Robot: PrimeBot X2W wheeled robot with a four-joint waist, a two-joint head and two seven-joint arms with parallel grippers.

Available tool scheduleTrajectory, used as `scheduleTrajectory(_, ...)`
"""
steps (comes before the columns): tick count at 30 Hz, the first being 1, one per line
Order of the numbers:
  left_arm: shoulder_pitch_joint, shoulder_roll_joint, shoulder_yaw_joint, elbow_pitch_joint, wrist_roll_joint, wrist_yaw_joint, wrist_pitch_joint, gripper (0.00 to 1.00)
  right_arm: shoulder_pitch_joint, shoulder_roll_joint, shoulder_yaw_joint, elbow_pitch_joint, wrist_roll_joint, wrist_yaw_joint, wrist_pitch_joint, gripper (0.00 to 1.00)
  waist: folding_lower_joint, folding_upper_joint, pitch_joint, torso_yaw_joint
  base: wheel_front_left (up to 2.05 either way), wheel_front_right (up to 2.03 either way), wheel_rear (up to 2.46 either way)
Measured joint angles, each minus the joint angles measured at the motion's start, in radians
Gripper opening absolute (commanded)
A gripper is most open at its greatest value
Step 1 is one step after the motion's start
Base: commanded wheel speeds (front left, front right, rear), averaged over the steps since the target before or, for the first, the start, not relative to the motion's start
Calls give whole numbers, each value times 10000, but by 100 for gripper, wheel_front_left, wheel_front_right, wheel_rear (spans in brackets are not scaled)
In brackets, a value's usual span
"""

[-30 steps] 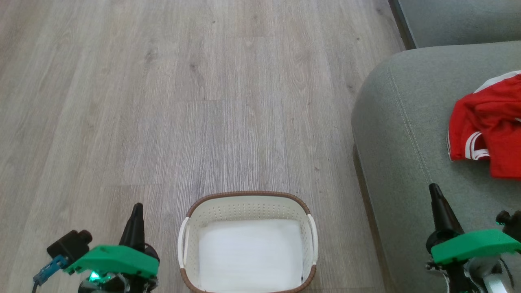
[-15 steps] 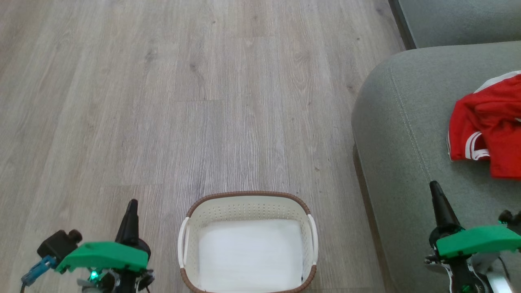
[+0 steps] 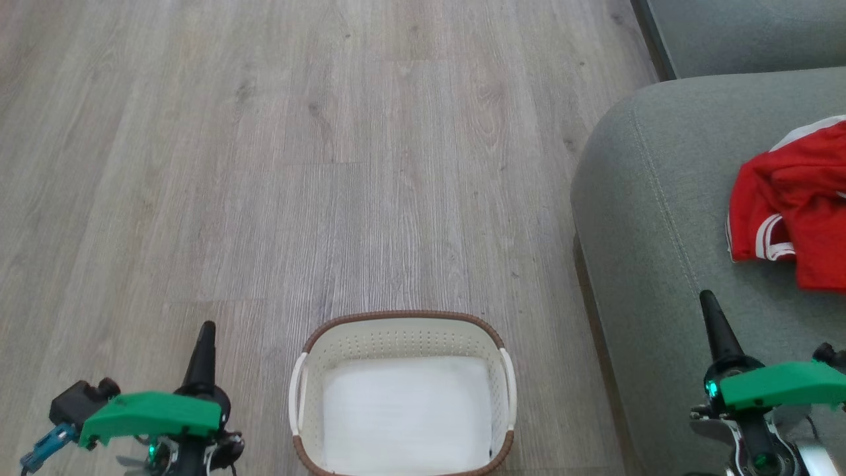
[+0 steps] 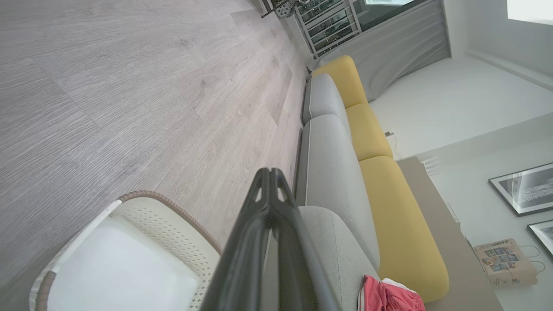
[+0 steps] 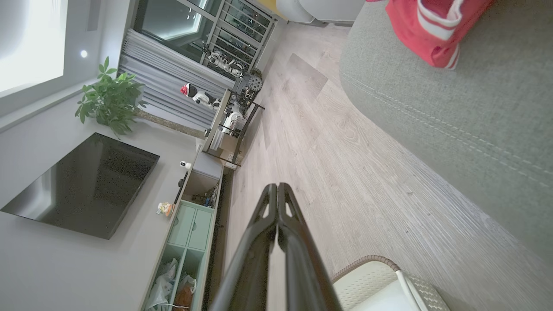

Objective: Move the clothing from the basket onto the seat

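The left gripper (image 3: 206,327) sits left of the basket (image 3: 403,313), fingers pressed together, empty. The right gripper (image 3: 707,297), likewise closed, stands well right of it.

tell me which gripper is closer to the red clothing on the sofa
Right. The right gripper is at the seat, just short of the clothing on it; the left gripper is over the floor, beyond the basket from the clothing.

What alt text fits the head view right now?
Red clothing lies crumpled on the grey seat at the right, while the cream basket stands on the wood floor at bottom centre, its white bottom showing. The left end effector and right end effector, both shut, point up on either side of the basket.
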Motion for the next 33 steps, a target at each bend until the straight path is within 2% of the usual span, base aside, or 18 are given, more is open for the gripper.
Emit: scheduleTrajectory(33,-218,-27,677,-71,-3521,-343,892,0,-235,558,-658,320,2861,0,943,0,0,0,-7,4,0,0,0)
